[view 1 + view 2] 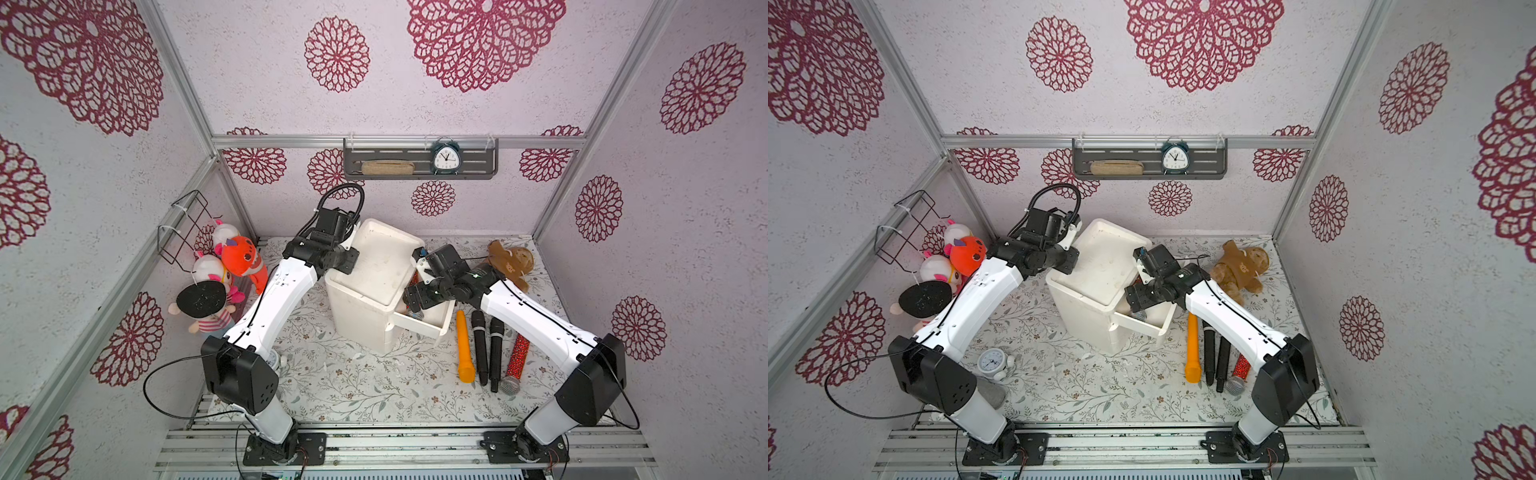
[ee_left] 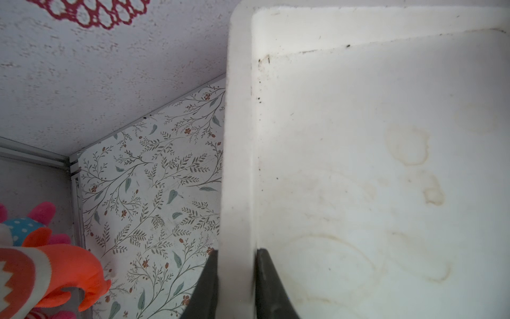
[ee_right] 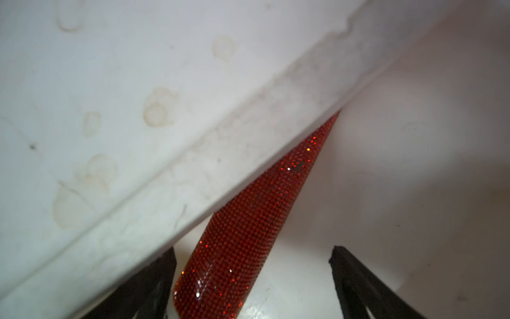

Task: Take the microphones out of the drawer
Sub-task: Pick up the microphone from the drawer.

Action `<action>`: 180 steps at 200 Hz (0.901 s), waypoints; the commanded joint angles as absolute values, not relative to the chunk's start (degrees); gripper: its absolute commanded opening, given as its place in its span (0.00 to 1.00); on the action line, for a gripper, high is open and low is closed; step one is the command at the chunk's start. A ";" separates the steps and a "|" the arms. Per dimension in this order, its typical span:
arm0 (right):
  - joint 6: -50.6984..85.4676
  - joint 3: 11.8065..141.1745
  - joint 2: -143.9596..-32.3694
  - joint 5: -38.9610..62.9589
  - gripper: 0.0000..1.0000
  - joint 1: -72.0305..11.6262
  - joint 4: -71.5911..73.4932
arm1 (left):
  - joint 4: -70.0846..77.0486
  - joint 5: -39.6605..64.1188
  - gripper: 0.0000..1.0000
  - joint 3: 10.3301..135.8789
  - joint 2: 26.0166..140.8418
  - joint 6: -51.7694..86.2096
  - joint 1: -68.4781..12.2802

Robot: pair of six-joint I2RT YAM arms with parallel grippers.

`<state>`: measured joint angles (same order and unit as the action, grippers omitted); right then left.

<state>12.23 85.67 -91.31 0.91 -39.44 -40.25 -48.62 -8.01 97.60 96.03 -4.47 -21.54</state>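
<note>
The white cabinet (image 1: 374,266) stands mid-bench, turned at an angle, with a drawer (image 1: 422,329) pulled out toward the near right. The left jaws are pinching the raised rim (image 2: 237,165) at the cabinet's far left edge, one finger (image 2: 205,287) outside the wall and the other inside. That grip most likely serves as an anchor, so the light plastic box does not slide or tip on the bench (image 1: 353,386) while the other arm works in the drawer.

The right arm (image 1: 519,316) reaches in from the right. Its jaws are spread and stand either side of the red sequinned microphone (image 3: 242,248) without touching it. The microphone lies inside the drawer, its handle running back under the cabinet's top, with what looks like its mesh head (image 1: 1139,315) toward the drawer front. Straddling the handle across its width looks like the set-up for a pinch, which is not yet made.

A row of microphones (image 1: 480,345) lies on the bench just right of the drawer, apparently the put-down spot for this one too
</note>
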 commanded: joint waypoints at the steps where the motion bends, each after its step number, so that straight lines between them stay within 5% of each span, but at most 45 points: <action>1: 15.17 85.79 -91.75 -1.93 0.88 -39.90 -38.59 | -52.47 -9.84 0.01 95.09 98.88 -6.93 -23.29; 104: 16.72 87.39 -94.16 -7.21 0.73 -40.61 -42.16 | -52.49 -9.91 0.01 95.05 98.94 -6.93 -23.34; 180: 18.54 87.98 -95.62 -6.94 0.50 -40.61 -42.48 | -52.43 -9.49 0.01 95.01 99.18 -6.84 -23.30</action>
<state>17.15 86.35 -95.64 -6.00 -40.51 -41.30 -48.62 -8.03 97.60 96.03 -4.47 -21.56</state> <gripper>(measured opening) 0.521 0.206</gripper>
